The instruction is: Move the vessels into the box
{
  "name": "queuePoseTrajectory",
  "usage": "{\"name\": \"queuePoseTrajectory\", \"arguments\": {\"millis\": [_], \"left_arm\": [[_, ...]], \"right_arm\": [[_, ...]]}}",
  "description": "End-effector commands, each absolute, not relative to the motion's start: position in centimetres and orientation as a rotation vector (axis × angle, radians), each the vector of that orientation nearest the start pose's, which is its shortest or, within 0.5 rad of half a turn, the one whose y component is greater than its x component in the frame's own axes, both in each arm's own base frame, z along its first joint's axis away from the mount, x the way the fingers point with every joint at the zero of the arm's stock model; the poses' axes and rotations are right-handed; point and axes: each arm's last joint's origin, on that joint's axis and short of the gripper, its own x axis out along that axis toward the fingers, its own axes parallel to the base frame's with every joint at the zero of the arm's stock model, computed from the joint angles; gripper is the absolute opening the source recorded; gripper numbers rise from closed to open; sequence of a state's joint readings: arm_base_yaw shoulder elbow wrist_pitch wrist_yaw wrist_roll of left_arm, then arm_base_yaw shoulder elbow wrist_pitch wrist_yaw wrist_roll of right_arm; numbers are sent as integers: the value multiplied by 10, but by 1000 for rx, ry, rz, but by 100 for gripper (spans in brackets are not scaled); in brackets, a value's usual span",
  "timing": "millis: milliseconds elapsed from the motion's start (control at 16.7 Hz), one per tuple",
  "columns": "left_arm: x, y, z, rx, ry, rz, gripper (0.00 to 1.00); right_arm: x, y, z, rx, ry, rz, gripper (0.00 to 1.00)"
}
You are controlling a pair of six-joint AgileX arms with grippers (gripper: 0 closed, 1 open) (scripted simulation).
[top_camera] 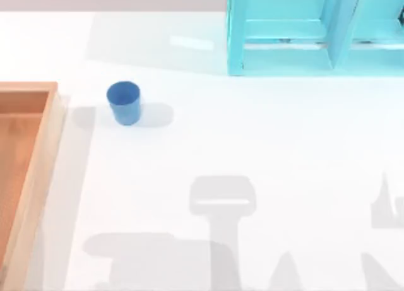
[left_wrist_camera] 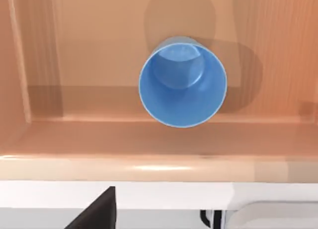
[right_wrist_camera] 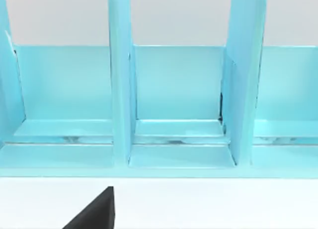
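One blue vessel [top_camera: 124, 101] stands upright on the white table, a little right of the box's far corner. The box [top_camera: 28, 177] is a shallow wooden tray at the table's left edge. In the left wrist view a second blue vessel [left_wrist_camera: 183, 81] stands upright on the box floor, close to the light rim wall [left_wrist_camera: 149, 162]. A dark part of my left gripper [left_wrist_camera: 97, 213] shows near that wall, apart from the vessel, with nothing in it. My right gripper [right_wrist_camera: 94, 213] faces the cyan shelf, far from both vessels.
A cyan shelf-like frame [top_camera: 303, 32] with upright dividers [right_wrist_camera: 119, 90] stands at the table's far right. Grey arm shadows [top_camera: 221, 228] fall on the near part of the white table.
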State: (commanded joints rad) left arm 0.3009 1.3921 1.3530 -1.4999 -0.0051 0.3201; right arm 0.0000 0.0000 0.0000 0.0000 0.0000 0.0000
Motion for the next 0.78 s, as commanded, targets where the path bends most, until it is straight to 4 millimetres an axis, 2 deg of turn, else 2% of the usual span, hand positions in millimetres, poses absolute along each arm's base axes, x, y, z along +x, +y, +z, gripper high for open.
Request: {"name": "queuePoseTrajectory", "arguments": {"millis": [300,420,600,780], "left_arm": [[219,72,311,26,1544,-4,100],[227,70,313,25,1541,-2,100],[256,64,319,18,1536,7,100],[303,47,321,15,1529,12,100]], "right_arm": [[106,-1,160,0,0,0,100],[106,-1,160,0,0,0,100],[106,-1,160,0,0,0,100],[106,-1,160,0,0,0,100]]}}
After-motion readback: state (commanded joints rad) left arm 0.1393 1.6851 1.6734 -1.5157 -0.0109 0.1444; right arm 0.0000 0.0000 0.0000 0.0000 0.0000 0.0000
